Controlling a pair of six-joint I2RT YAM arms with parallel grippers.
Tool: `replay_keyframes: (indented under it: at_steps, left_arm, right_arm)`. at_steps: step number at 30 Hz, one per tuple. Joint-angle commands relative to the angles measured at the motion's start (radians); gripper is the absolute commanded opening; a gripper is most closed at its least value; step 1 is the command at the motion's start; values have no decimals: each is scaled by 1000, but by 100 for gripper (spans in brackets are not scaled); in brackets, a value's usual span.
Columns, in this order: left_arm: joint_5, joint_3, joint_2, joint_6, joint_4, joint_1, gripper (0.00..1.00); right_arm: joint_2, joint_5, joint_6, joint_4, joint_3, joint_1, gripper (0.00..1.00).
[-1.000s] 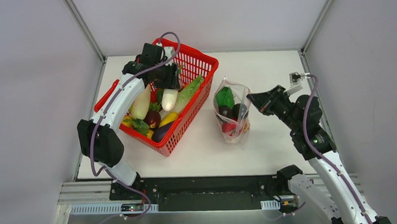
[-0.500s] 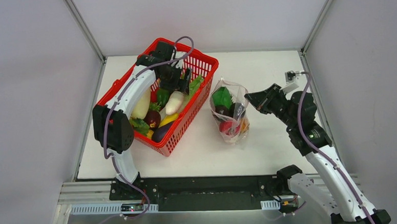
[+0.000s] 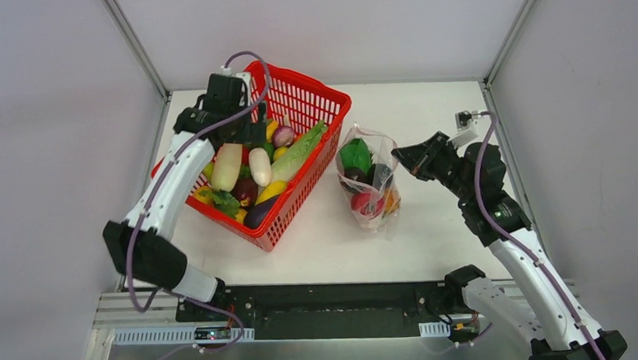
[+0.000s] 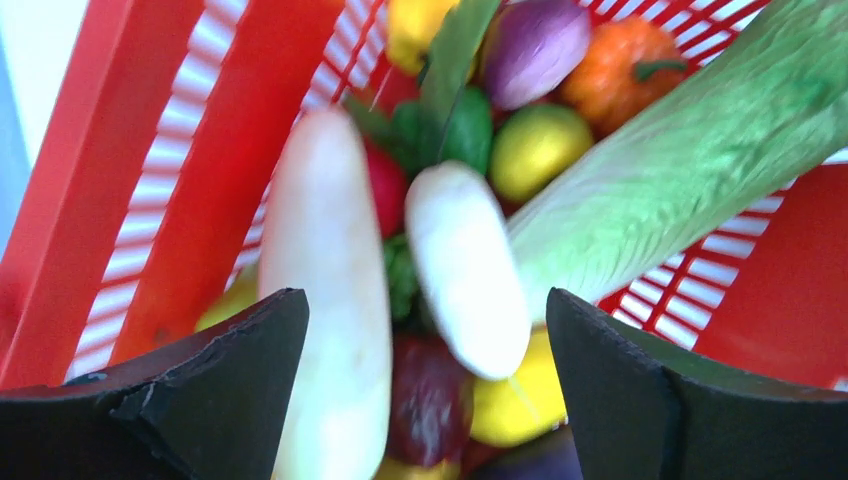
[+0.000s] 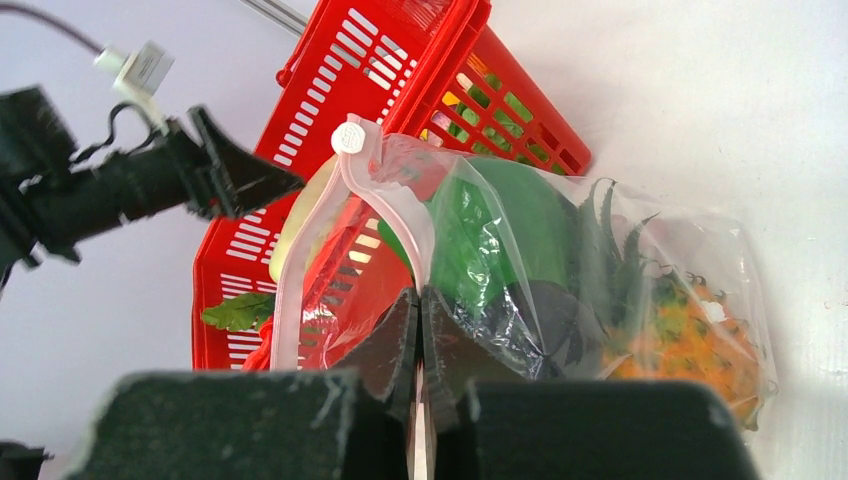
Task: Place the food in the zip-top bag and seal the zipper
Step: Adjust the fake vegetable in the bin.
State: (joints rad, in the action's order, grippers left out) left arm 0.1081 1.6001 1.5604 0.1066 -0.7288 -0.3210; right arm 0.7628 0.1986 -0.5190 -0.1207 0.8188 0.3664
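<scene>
The clear zip-top bag (image 3: 371,181) stands on the table right of the basket, its mouth open. Its pink zipper (image 5: 300,260) carries a white slider (image 5: 349,137). Inside lie a green leafy vegetable (image 3: 356,156), a dark eggplant (image 5: 560,310), a red fruit (image 3: 363,202) and an orange pineapple (image 5: 690,340). My right gripper (image 3: 403,155) (image 5: 420,296) is shut on the bag's right rim. My left gripper (image 3: 243,134) (image 4: 425,300) hangs open over the basket, holding nothing. Below it lie two white radishes (image 4: 325,260) (image 4: 465,265).
The red mesh basket (image 3: 328,97) sits at the back left, tilted, with a long green lettuce (image 3: 298,152), a yellow piece (image 3: 271,191), a purple eggplant (image 3: 261,212) and other toy food. Grey walls close in the table on the left, right and back.
My left gripper has opened wide and swung back-left over the basket. The smaller white radish now lies loose among the food. The bag and right gripper shifted slightly left.
</scene>
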Motion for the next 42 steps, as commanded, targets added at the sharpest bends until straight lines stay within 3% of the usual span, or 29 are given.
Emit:
replay_keyframes:
  at_steps: [1, 4, 9, 17, 21, 28, 30, 39, 42]
  left_arm:
    - [213, -160, -223, 53, 20, -5, 96]
    - [270, -207, -241, 64, -28, 6, 99]
    - [251, -213, -128, 96, -107, 20, 99]
    - [-97, -112, 71, 116, -147, 21, 90]
    - [-413, -109, 50, 122, -24, -26, 85]
    - [-575, 16, 51, 92, -1, -165, 85]
    - [-513, 7, 26, 97, 8, -165, 86]
    - [63, -53, -119, 110, -105, -119, 88]
    - [246, -144, -192, 158, -70, -118, 89]
  right_arm:
    - [-2, 18, 16, 46, 47, 2, 0]
    - [-7, 23, 17, 49, 46, 3, 0]
    - [-20, 35, 17, 44, 46, 2, 0]
    - [-68, 16, 22, 11, 51, 2, 0]
    - [-88, 1, 24, 2, 46, 3, 0]
    - [-83, 18, 11, 9, 47, 2, 0]
    - [-87, 19, 10, 7, 46, 2, 0]
    - [-97, 13, 13, 4, 46, 3, 0]
    - [-97, 15, 6, 11, 38, 3, 0]
